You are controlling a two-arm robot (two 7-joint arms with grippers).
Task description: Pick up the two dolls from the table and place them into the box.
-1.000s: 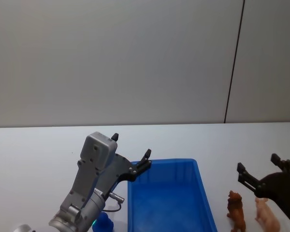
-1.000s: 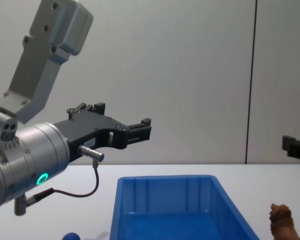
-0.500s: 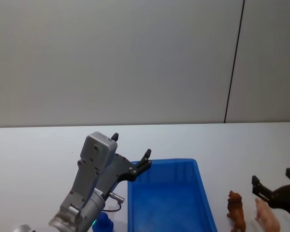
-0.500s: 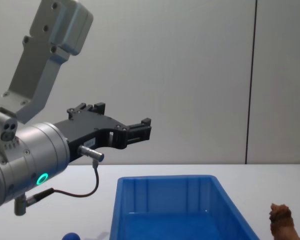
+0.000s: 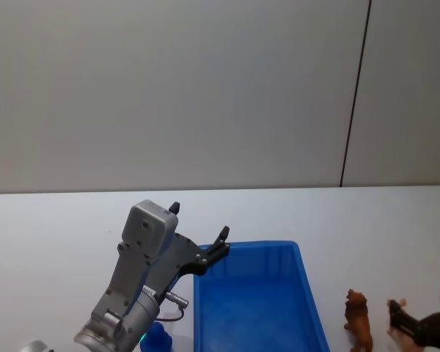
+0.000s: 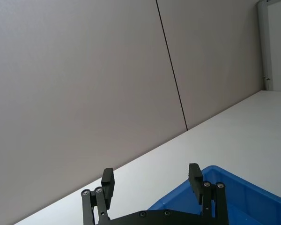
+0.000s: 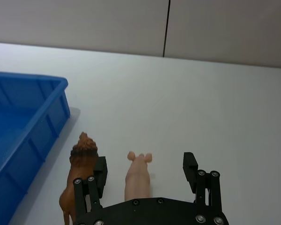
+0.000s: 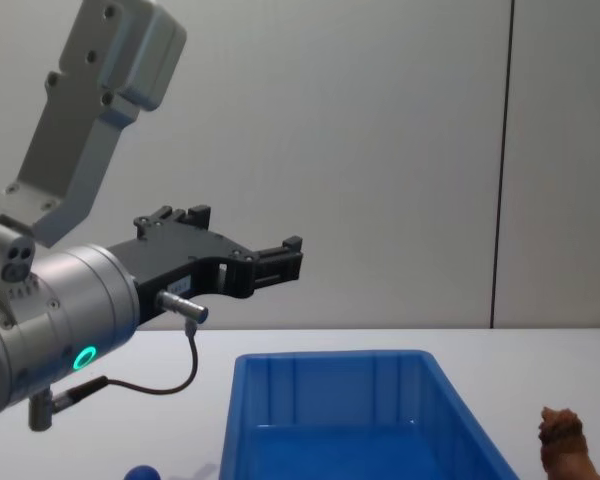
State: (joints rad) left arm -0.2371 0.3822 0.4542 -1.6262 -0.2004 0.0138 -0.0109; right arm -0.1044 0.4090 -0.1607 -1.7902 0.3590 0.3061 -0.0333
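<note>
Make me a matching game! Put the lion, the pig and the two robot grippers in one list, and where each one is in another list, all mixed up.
Things:
1. lion figure
2. pig figure
3. left gripper
4. right gripper

Places:
a. open, lined up on the pig figure
b. open, raised by the blue bin's far left corner
c. on the table, right of the lion figure
d. on the table, just right of the blue bin

Pairs: 1-d, 2-c, 3-b, 4-a
</note>
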